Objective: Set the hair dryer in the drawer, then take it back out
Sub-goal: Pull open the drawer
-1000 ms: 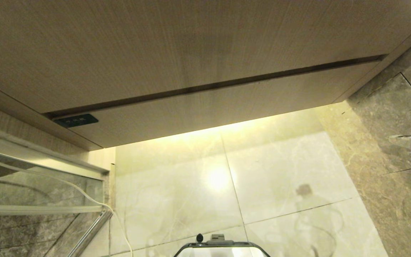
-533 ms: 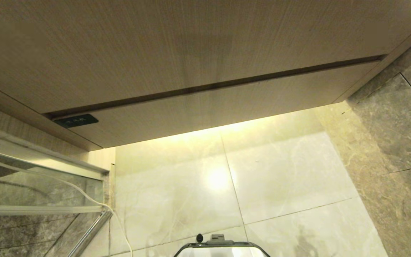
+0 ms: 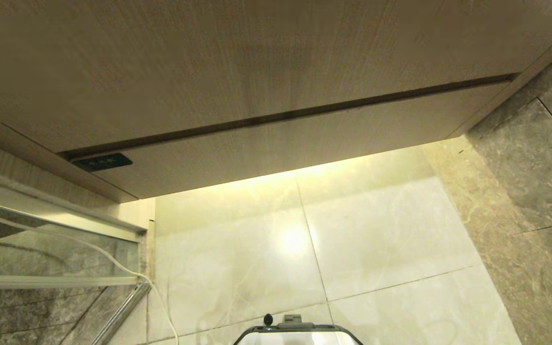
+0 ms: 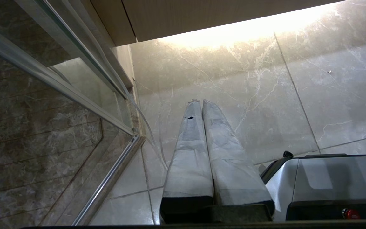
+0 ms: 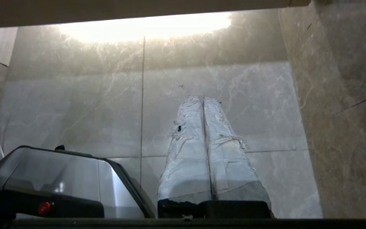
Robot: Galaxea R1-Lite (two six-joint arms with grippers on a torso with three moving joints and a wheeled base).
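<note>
Drawer (image 3: 300, 143): we see it pushed flush under the taller wood panel (image 3: 257, 62) — front flat, nothing sticking out.
Hair dryer: we cannot find it in any view.
Left pincer (image 4: 201, 101): fingers pressed together, empty, hanging over the floor tiles (image 4: 249, 95).
Right pincer (image 5: 203, 98): fingers together, empty — above the floor, beside our base (image 5: 59, 178).
</note>
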